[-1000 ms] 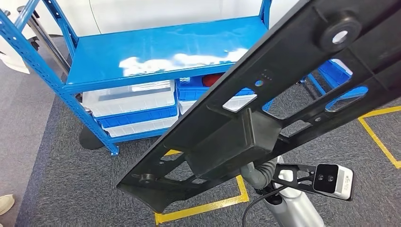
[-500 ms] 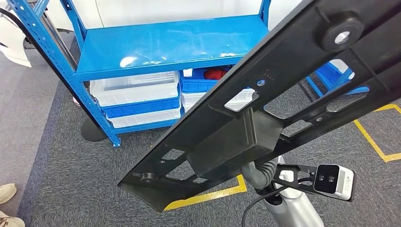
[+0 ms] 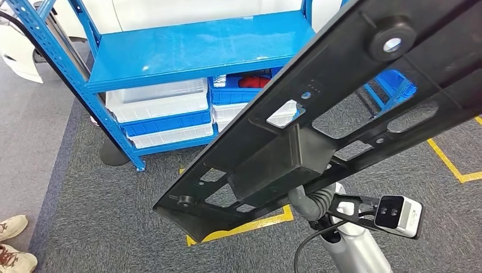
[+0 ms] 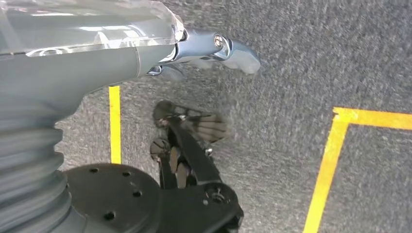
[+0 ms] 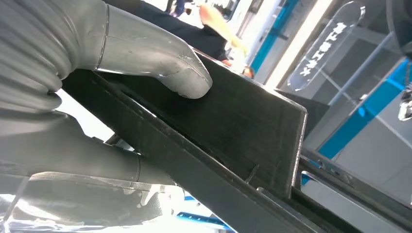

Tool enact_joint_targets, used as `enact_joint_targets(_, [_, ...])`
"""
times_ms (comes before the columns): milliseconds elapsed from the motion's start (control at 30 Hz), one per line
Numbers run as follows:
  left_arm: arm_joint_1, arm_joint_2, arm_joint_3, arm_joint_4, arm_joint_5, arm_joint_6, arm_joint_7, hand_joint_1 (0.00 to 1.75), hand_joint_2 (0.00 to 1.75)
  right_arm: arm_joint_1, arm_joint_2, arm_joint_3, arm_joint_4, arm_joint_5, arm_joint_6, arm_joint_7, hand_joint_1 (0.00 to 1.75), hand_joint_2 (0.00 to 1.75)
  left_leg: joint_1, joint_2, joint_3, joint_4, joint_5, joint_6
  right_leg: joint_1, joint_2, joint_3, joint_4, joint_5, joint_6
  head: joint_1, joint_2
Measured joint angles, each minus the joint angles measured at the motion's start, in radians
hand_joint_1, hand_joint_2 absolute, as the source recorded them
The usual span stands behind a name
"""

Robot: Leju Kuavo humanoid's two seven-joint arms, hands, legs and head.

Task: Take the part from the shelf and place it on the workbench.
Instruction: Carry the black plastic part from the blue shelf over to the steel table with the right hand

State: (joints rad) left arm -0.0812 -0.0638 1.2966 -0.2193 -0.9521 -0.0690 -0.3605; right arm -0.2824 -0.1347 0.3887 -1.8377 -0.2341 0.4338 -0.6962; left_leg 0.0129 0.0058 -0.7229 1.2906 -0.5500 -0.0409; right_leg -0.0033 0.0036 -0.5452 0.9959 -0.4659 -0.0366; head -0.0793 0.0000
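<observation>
The robot's right hand grips a long black perforated panel, thumb pressed to the panel's raised box section, holding it tilted in the air in front of the blue shelf. Storage bins sit on the shelf's lower level. The left hand hangs over yellow-taped carpet, fingers loosely extended and holding nothing.

Three cameras, one high and two at the wrists.
Head view looks down past the long black plastic frame part to the blue metal shelf; right wrist view sits close against that part; left wrist view faces grey carpet.
</observation>
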Motion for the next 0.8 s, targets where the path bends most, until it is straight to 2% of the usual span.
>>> enact_joint_targets(33, [0.001,0.000,0.000,0.000,0.001,0.000,0.000,0.00,1.75,0.000,0.000,-0.001,0.002,0.009,-0.009,0.000,1.75,1.75,0.000,-0.001,0.027,-0.029,0.019,0.002,0.000,0.005,-0.006,0.003,0.003,0.002,0.000,0.000])
enact_joint_targets(100, [0.001,0.001,0.000,0.000,0.004,0.002,0.002,0.00,1.75,0.000,0.000,-0.002,0.003,0.022,-0.020,0.000,1.75,1.75,-0.001,-0.021,0.122,-0.169,0.067,0.013,0.001,0.018,-0.013,0.007,0.007,0.006,0.000,0.000])
enact_joint_targets(133, [0.002,0.002,0.001,0.000,0.006,0.004,0.004,0.00,1.75,0.001,0.000,-0.003,0.003,0.028,-0.021,0.000,1.75,1.75,-0.001,-0.035,0.162,-0.232,0.080,0.018,0.001,0.025,-0.016,0.009,0.010,0.010,0.000,0.000])
enact_joint_targets(167, [0.002,0.002,0.002,0.000,0.008,0.005,0.007,0.00,1.75,0.002,0.000,-0.004,0.003,0.033,-0.020,-0.001,1.75,1.75,-0.002,-0.046,0.188,-0.275,0.085,0.023,0.000,0.032,-0.018,0.010,0.012,0.014,0.000,0.000])
enact_joint_targets(200, [0.003,0.003,0.002,0.000,0.010,0.006,0.009,0.00,1.75,0.004,0.000,-0.004,0.003,0.039,-0.020,-0.001,1.75,1.75,-0.004,-0.051,0.199,-0.293,0.082,0.026,-0.001,0.039,-0.021,0.011,0.016,0.020,0.000,0.000])
enact_joint_targets(267, [0.002,0.002,0.003,0.000,0.011,0.006,0.012,0.00,1.75,0.009,0.000,-0.005,0.002,0.049,-0.020,-0.001,1.75,1.75,-0.002,-0.037,0.199,-0.302,0.088,0.034,-0.002,0.052,-0.024,0.011,0.021,0.031,0.000,0.000])
enact_joint_targets(333, [-0.002,0.000,0.003,0.000,0.010,0.006,0.012,0.00,1.75,0.012,0.000,-0.009,0.000,0.056,-0.020,-0.001,1.75,1.75,0.004,-0.019,0.198,-0.313,0.096,0.046,0.000,0.042,-0.043,0.043,-0.002,0.041,0.000,0.000])
enact_joint_targets(367, [-0.003,-0.002,0.003,0.000,0.010,0.006,0.013,0.00,1.75,0.013,0.000,-0.011,-0.002,0.057,-0.020,-0.001,1.75,1.75,0.007,-0.009,0.197,-0.317,0.100,0.051,0.000,0.030,-0.066,0.088,-0.030,0.045,0.000,0.000])
enact_joint_targets(433, [-0.003,-0.001,0.003,0.000,0.009,0.006,0.015,0.00,1.75,0.018,0.000,-0.014,-0.002,0.058,-0.020,-0.001,1.75,1.75,0.004,0.008,0.190,-0.317,0.103,0.055,-0.004,0.011,-0.131,0.221,-0.093,0.054,0.000,0.000])
enact_joint_targets(467, [-0.003,-0.002,0.003,0.000,0.008,0.006,0.017,0.00,1.75,0.022,0.000,-0.015,-0.002,0.058,-0.019,-0.001,1.75,1.75,0.003,0.017,0.187,-0.315,0.103,0.055,-0.006,0.008,-0.156,0.274,-0.109,0.057,0.000,0.000])
enact_joint_targets(500, [-0.003,-0.002,0.003,0.000,0.008,0.007,0.018,0.00,1.75,0.024,0.000,-0.017,-0.002,0.058,-0.019,-0.001,1.75,1.75,0.003,0.027,0.184,-0.312,0.103,0.055,-0.008,0.006,-0.166,0.295,-0.107,0.060,0.000,0.000])
enact_joint_targets(533, [-0.004,-0.002,0.003,0.000,0.008,0.009,0.020,0.00,1.75,0.025,0.000,-0.018,-0.002,0.059,-0.018,-0.001,1.75,1.75,0.003,0.036,0.182,-0.308,0.102,0.054,-0.010,0.002,-0.154,0.274,-0.086,0.061,0.000,0.000])
enact_joint_targets(567, [-0.005,-0.003,0.003,0.000,0.009,0.012,0.021,0.00,1.75,0.025,0.000,-0.021,-0.002,0.061,-0.017,-0.001,1.75,1.75,0.003,0.045,0.181,-0.304,0.100,0.052,-0.011,-0.008,-0.122,0.215,-0.051,0.061,0.000,0.000])
enact_joint_targets(600, [-0.006,-0.004,0.003,0.000,0.009,0.015,0.021,0.00,1.75,0.025,0.000,-0.023,-0.002,0.063,-0.016,-0.001,1.75,1.75,0.002,0.053,0.180,-0.299,0.098,0.049,-0.010,-0.028,-0.083,0.142,-0.023,0.059,0.000,0.000])
enact_joint_targets(633, [-0.007,-0.005,0.004,0.000,0.010,0.019,0.021,0.00,1.75,0.024,0.000,-0.026,-0.003,0.067,-0.013,-0.001,1.75,1.75,0.000,0.060,0.180,-0.295,0.095,0.044,-0.007,-0.045,-0.052,0.079,-0.002,0.054,0.000,0.000])
enact_joint_targets(667, [-0.008,-0.005,0.004,0.000,0.011,0.023,0.021,0.00,1.75,0.024,0.000,-0.030,-0.004,0.070,-0.010,-0.001,1.75,1.75,-0.003,0.067,0.179,-0.291,0.093,0.040,-0.004,-0.057,-0.033,0.039,0.007,0.047,0.000,0.000])
enact_joint_targets(700, [-0.008,-0.005,0.004,0.000,0.013,0.026,0.021,0.00,1.75,0.025,0.000,-0.033,-0.006,0.074,-0.006,-0.001,1.75,1.75,-0.005,0.073,0.178,-0.290,0.092,0.035,0.000,-0.061,-0.029,0.025,0.006,0.039,0.000,0.000])
enact_joint_targets(767, [-0.010,-0.005,0.006,0.000,0.021,0.032,0.016,0.00,1.75,0.028,0.000,-0.038,-0.012,0.082,-0.001,-0.001,1.75,1.75,-0.007,0.087,0.178,-0.289,0.091,0.024,0.001,-0.042,-0.035,0.025,0.010,0.025,0.000,0.000])
enact_joint_targets(800, [-0.011,-0.005,0.007,0.000,0.027,0.034,0.011,0.00,1.75,0.030,0.000,-0.040,-0.015,0.085,-0.001,-0.001,1.75,1.75,-0.005,0.082,0.176,-0.283,0.084,0.017,0.000,-0.033,-0.037,0.023,0.013,0.018,0.000,0.000])
